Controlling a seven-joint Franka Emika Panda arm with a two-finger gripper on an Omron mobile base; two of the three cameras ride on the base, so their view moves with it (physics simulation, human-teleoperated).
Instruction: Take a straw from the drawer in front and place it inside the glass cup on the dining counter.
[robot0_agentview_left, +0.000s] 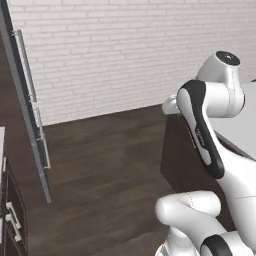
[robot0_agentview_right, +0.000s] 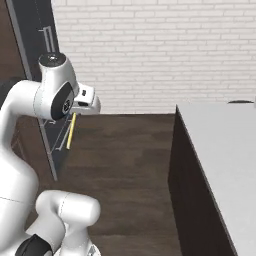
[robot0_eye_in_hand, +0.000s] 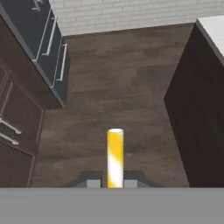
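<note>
The straw (robot0_eye_in_hand: 115, 153) is a thin pale-yellow stick held between the fingertips of my gripper (robot0_eye_in_hand: 115, 183), which is shut on it. In the right base view the straw (robot0_agentview_right: 71, 132) hangs down from the gripper (robot0_agentview_right: 75, 114), above the dark wood floor. The dining counter (robot0_agentview_right: 220, 150) has a white top and dark sides and lies to the right, apart from the straw; its corner shows in the hand view (robot0_eye_in_hand: 213, 30). The glass cup is out of view. Dark brown cabinet fronts with silver handles (robot0_eye_in_hand: 13, 127) stand at the left; I cannot tell which one is the drawer.
A tall dark grey unit with long silver handles (robot0_agentview_left: 30, 110) (robot0_eye_in_hand: 50, 48) stands at the left against the white brick wall (robot0_agentview_right: 150, 50). Open wood floor (robot0_agentview_left: 100, 165) runs between it and the counter (robot0_agentview_left: 240, 125).
</note>
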